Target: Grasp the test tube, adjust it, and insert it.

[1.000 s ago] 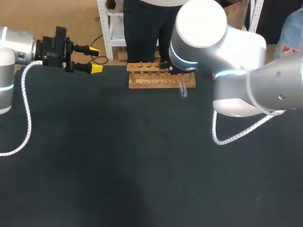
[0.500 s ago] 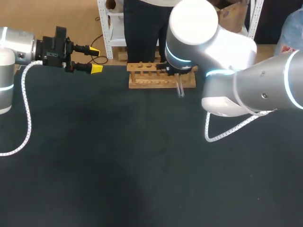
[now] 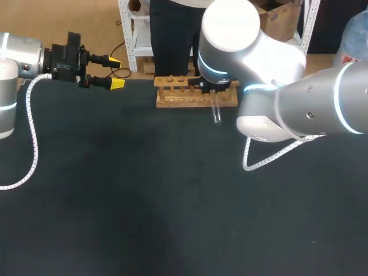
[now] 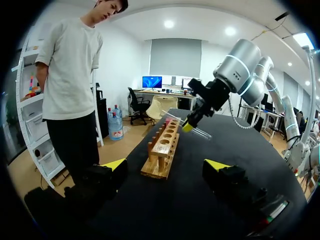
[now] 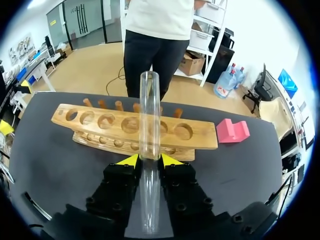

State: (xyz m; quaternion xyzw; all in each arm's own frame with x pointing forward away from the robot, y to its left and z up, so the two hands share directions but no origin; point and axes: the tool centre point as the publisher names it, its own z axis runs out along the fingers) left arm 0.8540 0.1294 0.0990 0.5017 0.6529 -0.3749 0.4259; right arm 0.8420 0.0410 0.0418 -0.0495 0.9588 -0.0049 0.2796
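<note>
Just before the wooden rack (image 5: 200,134), the right claw (image 5: 150,160) pinches the test tube (image 5: 150,110). At the desk's (image 3: 115,201) far left corner, the left claw (image 3: 115,72) gapes empty.

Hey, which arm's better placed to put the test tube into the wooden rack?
Right. Its gripper is shut on the test tube, close in front of the wooden rack. The left gripper is open and empty, near the table's far edge, well aside from the rack.
</note>
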